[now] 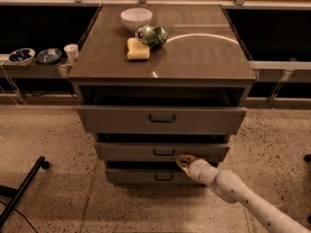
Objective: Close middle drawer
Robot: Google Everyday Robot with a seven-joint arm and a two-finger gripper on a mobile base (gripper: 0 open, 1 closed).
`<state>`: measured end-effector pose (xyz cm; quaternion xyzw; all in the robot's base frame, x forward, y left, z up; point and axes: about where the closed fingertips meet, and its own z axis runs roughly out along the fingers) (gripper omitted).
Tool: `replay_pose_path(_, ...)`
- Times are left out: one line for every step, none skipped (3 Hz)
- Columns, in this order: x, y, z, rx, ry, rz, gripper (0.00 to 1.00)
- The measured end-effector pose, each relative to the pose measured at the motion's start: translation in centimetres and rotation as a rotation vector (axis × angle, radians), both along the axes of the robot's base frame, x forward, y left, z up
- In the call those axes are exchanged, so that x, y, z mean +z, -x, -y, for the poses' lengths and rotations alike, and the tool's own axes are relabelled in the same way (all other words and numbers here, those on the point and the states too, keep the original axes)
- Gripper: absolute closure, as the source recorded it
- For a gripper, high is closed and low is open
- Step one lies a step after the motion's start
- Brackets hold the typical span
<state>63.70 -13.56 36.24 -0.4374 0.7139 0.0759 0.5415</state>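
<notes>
The middle drawer [131, 151] is a grey-brown front with a small dark centre handle [164, 152], second of three in the cabinet. It sticks out only slightly, with a thin dark gap above it. My gripper [183, 161] sits at the end of the white arm coming from the lower right. It presses against the drawer front just right of and below the handle. The top drawer [162, 119] stands pulled out further. The bottom drawer [136, 176] is below.
On the cabinet top [204, 57] are a white bowl [136, 18], a green can [151, 35] on its side and a yellow sponge [137, 49]. Two bowls [35, 56] and a white cup [71, 52] sit on a shelf at left. A black leg [22, 191] lies on the floor lower left.
</notes>
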Motion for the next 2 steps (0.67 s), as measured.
replay_pose_path(1.0, -0.4, 0.6, -0.011, -0.006, 0.023, 1.00)
replay_pose_path(1.2, 1.5, 1.3, 0.034, 0.030, 0.016, 1.00)
